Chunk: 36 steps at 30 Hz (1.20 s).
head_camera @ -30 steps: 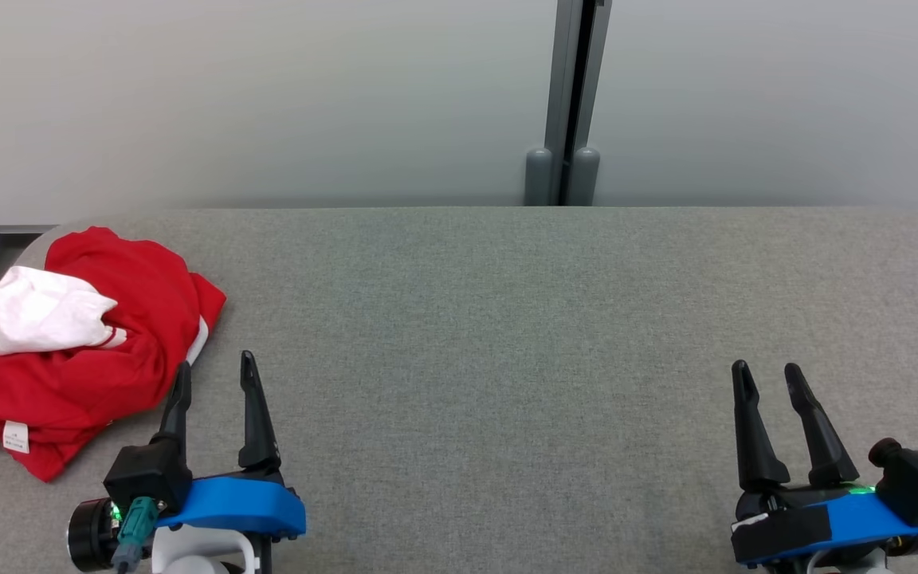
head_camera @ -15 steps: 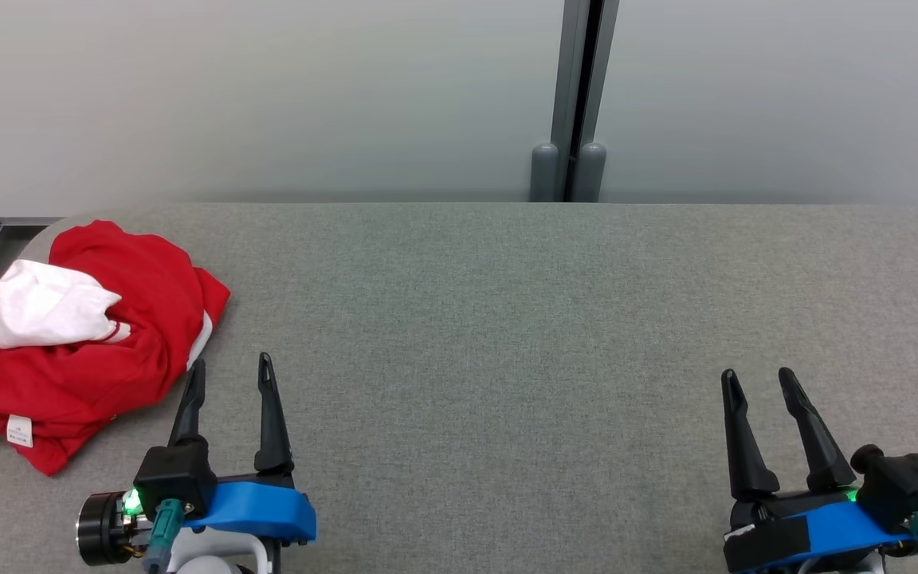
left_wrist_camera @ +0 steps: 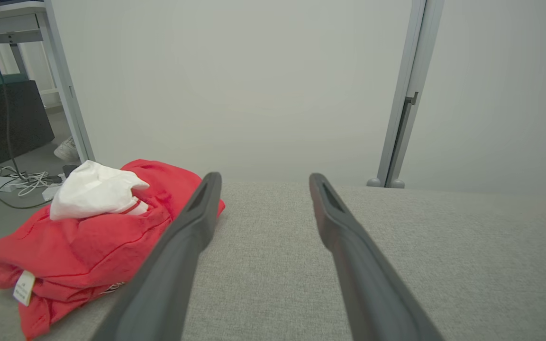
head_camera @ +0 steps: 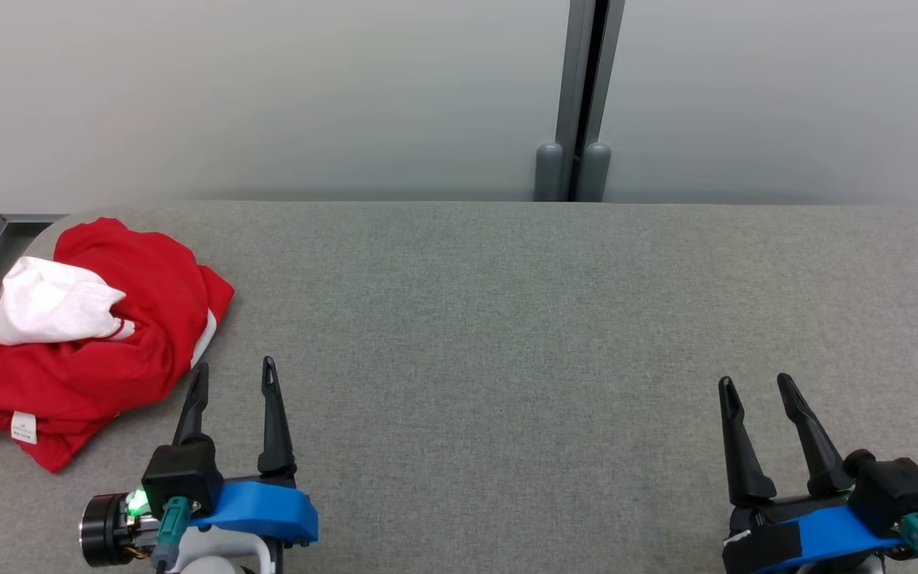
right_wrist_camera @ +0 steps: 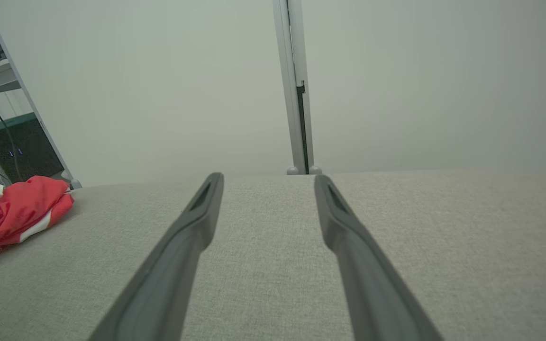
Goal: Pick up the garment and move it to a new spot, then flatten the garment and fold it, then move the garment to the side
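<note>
Head view caught both arms at the near edge of the grey cloth-covered table (head_camera: 507, 303), fingers pointing away from the robot. The left gripper (head_camera: 236, 367) stood with its two dark fingers spread apart, table cloth showing between them, and a green light (head_camera: 137, 502) glowed on its wrist housing. The right gripper (head_camera: 754, 381), well apart from it across the table, was spread just the same and held nothing, its fingers leaning a little to the left.

Just ahead and to the left of the left gripper lay the garment (head_camera: 100, 359), a red piece crumpled in a loose heap. Its nearest hem came close beside the outer fingertip, though whether they touched could not be told. A white part (head_camera: 56, 303) sat bunched on top of the heap, on the side away from the gripper, and a small white label (head_camera: 23, 426) showed on the fold nearest the robot. Left wrist view put the garment (left_wrist_camera: 97, 241) left of that gripper's left finger and partly behind it. Right wrist view placed the garment (right_wrist_camera: 17, 208) far off to the left of the right gripper's fingers.

Farther ahead of both grippers the table ended at a pale wall (head_camera: 268, 96), with a grey upright post (head_camera: 582, 96) standing between the two, nearer the right gripper's side.
</note>
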Motion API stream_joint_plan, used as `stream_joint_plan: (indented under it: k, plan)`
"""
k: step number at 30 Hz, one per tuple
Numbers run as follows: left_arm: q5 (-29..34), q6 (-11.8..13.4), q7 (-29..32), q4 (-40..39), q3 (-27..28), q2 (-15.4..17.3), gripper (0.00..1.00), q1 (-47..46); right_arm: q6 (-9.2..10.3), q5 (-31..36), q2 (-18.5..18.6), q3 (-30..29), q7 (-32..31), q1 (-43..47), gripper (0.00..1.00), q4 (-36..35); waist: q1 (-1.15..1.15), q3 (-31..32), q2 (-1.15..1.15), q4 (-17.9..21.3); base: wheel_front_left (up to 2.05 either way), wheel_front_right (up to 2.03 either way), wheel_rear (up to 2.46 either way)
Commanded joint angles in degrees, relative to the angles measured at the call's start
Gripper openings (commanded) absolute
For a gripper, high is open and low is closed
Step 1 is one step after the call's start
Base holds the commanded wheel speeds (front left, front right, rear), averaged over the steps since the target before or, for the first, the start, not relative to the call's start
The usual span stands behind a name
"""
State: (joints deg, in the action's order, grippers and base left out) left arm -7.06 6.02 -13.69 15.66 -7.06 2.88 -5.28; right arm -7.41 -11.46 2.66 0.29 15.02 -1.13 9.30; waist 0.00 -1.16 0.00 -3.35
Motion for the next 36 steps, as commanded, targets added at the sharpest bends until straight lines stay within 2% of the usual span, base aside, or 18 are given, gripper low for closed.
stream_joint_plan:
  k: [1, 14, 19, 26, 36]
  plan:
    - [-0.16, 0.1, 0.04, -0.03, 0.13, 0.08, 1.0, -0.64, -0.15, 0.09, 0.39, -0.12, 0.24, 0.09, 1.0, 0.13, 0.0, 0.01, 0.0, -0.01, 0.0, 0.0, 0.0]
    - [-1.16, 0.45, 0.54, 0.12, -0.11, 0.82, 1.0, -0.55, -0.15, -0.11, 0.39, -0.2, 0.23, -0.21, 1.0, 1.46, 0.0, -0.09, 0.0, -0.39, 0.0, 0.0, 0.0]
    - [-1.32, 1.0, 0.28, 0.13, 0.23, 1.19, 1.0, -1.02, -0.15, 0.32, 0.38, -0.03, 0.23, -0.44, 1.0, 1.31, 0.0, -0.5, 0.0, -1.87, 0.0, 0.0, 0.0]
    - [-1.65, 1.5, -0.11, 0.25, 0.45, 1.64, 1.0, -1.69, -0.15, 0.95, 0.37, 0.09, 0.22, -0.62, 1.0, 1.33, 0.0, -1.26, 0.0, -6.5, 0.0, 0.0, 0.0]
    - [-2.6, 1.86, -0.82, 0.29, 1.25, 1.97, 1.0, -2.19, -0.15, 2.73, 0.36, -0.04, -0.02, -2.02, 1.0, 1.54, 0.0, -2.8, 0.0, -16.08, 0.0, 0.0, 0.0]
